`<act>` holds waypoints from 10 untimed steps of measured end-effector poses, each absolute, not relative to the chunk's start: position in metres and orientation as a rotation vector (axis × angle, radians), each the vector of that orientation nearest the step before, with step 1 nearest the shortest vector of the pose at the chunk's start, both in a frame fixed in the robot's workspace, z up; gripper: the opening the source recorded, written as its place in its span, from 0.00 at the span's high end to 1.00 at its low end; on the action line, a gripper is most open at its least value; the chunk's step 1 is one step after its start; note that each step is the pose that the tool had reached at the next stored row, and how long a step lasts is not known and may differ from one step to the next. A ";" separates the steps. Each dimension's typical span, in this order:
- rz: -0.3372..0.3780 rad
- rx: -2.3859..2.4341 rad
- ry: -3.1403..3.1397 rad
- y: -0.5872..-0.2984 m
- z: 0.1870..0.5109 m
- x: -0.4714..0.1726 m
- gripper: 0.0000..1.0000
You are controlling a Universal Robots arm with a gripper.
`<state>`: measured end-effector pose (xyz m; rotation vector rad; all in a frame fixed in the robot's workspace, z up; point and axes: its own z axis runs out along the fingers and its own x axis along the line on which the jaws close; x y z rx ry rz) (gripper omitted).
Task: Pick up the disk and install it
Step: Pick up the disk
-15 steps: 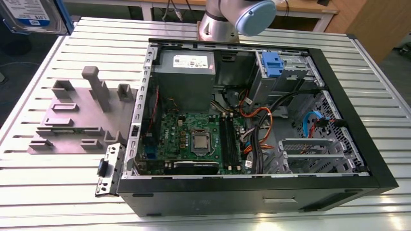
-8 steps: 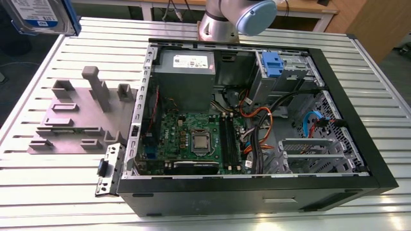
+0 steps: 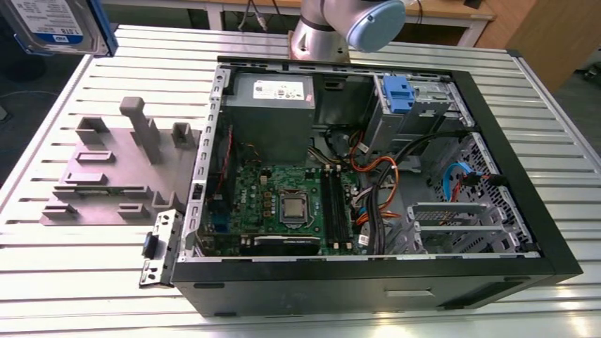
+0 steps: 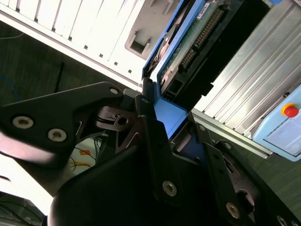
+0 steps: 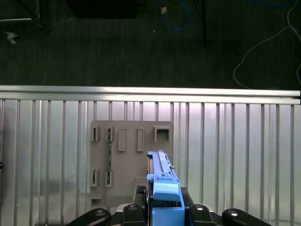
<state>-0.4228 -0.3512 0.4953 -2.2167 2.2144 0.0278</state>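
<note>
The disk point(image 3: 55, 24), silver with a white-and-blue label and blue carrier rails, hangs high at the far corner on the exterior view's left, above the table. In the first wrist view the disk point(image 5: 162, 181) stands edge-on between the black fingers, above the grey fixture point(image 5: 127, 160). In the second wrist view its green circuit-board side point(image 4: 188, 42) and blue rail show. My gripper point(image 5: 163, 201) point(image 4: 171, 125) is shut on the disk's blue carrier end.
The open computer case point(image 3: 376, 271) lies on the slatted metal table point(image 3: 75, 282), with the blue-latched drive bay point(image 3: 399, 95) and the grey power supply point(image 3: 272, 91) at its far side. The grey fixture point(image 3: 112, 172) stands beside the case. A box with a red button point(image 4: 287, 120) sits off the table.
</note>
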 end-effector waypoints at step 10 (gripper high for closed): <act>0.028 -2.217 2.214 -0.352 0.495 -0.423 0.63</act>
